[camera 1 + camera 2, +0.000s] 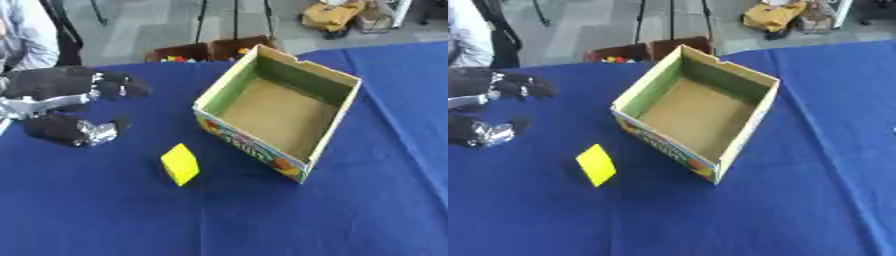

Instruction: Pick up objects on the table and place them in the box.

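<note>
A small yellow block (pixel 180 164) lies on the blue tablecloth, just left of the box's near corner. The open cardboard box (pixel 341 114) stands in the middle of the table, with a green inner wall and nothing inside it. My left hand (pixel 66 87) hovers at the left edge, up and to the left of the yellow block and well apart from it. Its fingers (pixel 122 86) reach toward the box and its thumb (pixel 92 131) sits below them, with a wide gap between and nothing held. My right hand shows in neither view.
The blue cloth (pixel 105 215) covers the whole table. Beyond the far edge stands a brown crate (pixel 210 50) with small colourful things in it, plus chair legs and a yellow bag (pixel 332 15) on the floor. A person's sleeve (pixel 26 35) shows at the far left.
</note>
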Action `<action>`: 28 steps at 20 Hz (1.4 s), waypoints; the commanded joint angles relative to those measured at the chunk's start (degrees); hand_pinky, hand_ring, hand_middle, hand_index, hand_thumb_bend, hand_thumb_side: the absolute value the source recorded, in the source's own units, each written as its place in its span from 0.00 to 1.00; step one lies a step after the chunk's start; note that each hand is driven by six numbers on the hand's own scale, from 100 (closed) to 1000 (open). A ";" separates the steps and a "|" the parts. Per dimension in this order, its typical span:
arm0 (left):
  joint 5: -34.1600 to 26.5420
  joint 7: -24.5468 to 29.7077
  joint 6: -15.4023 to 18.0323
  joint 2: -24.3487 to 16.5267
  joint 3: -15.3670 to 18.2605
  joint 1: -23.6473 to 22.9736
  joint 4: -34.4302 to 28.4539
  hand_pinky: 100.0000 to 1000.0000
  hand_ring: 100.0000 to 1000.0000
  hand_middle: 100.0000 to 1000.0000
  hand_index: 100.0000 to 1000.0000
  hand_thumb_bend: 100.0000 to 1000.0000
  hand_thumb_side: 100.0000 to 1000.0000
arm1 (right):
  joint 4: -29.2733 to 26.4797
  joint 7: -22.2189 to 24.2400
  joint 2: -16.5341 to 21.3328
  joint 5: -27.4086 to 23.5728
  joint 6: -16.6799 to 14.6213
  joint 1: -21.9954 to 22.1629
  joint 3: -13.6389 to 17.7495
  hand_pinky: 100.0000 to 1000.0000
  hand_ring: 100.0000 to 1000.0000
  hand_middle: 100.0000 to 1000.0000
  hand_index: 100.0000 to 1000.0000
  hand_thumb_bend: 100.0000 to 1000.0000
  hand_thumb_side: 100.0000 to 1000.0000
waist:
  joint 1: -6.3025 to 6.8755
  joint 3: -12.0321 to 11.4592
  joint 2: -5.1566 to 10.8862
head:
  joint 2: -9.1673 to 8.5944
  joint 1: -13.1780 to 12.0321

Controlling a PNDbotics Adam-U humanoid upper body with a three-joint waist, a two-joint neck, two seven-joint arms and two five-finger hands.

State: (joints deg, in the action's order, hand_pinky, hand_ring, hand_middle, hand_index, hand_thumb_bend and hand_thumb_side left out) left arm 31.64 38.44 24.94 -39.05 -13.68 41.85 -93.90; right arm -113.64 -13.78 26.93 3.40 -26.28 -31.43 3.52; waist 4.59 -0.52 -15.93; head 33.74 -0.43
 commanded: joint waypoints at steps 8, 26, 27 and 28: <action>2.49 2.04 4.06 2.79 -1.98 2.06 1.81 0.69 0.82 0.92 1.00 0.44 1.00 | -0.95 0.12 0.75 -0.45 0.32 0.13 0.66 0.74 0.74 0.57 0.82 0.00 0.51 | 0.74 -0.24 2.18 | 0.29 -0.38; 12.46 6.67 6.41 9.80 -1.67 2.73 8.35 0.55 0.72 0.85 1.00 0.66 1.00 | -0.95 0.29 0.47 -0.53 0.51 0.45 0.86 0.74 0.75 0.56 0.82 0.00 0.49 | 0.61 0.30 1.87 | 0.39 -2.02; 13.06 6.46 6.66 10.27 -1.75 2.58 9.30 0.54 0.72 0.84 1.00 0.65 1.00 | -0.95 0.32 0.42 -0.53 0.54 0.46 0.85 0.74 0.75 0.56 0.82 0.00 0.49 | 0.61 0.36 1.85 | 0.38 -2.11; 13.27 6.50 6.85 10.68 -1.78 2.53 10.24 0.54 0.71 0.84 1.00 0.62 1.00 | -0.95 0.37 0.39 -0.53 0.55 0.45 0.84 0.74 0.75 0.56 0.82 0.00 0.49 | 0.60 0.39 1.83 | 0.40 -2.18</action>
State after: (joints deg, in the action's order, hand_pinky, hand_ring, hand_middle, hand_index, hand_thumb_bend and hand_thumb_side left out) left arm 43.80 38.70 24.68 -27.97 -16.30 43.75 -83.97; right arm -113.64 -13.42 26.83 3.40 -25.91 -30.58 3.86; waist 4.64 -0.11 -15.85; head 33.95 -2.38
